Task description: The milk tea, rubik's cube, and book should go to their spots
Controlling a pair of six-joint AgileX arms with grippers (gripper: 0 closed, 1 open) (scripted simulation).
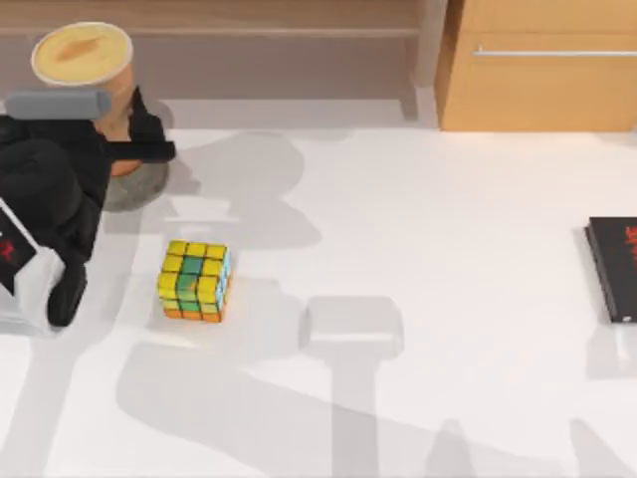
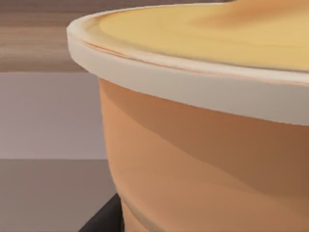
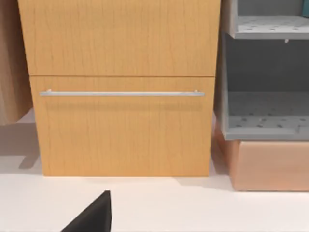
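Observation:
The milk tea (image 1: 85, 60), an orange-tan cup with a creamy-yellow lid, stands at the table's far left, its base at a round grey coaster (image 1: 139, 187). My left gripper (image 1: 100, 127) is shut on the cup's side, one finger on each flank. Seen close in the left wrist view, the milk tea (image 2: 207, 145) has a black finger (image 2: 104, 220) by its lower wall. The rubik's cube (image 1: 195, 282), mostly yellow with green and orange squares, rests on the table in front of the cup. The book is at the table's right edge. A black piece of my right gripper (image 3: 94, 217) shows before the cabinet.
A black book with red lettering (image 1: 612, 269) lies at the table's right edge. A wooden cabinet (image 1: 537, 70) with a drawer handle (image 3: 120, 93) stands at the back right, beside a grey shelf unit (image 3: 265, 125). A low wooden ledge (image 1: 249, 40) runs along the back.

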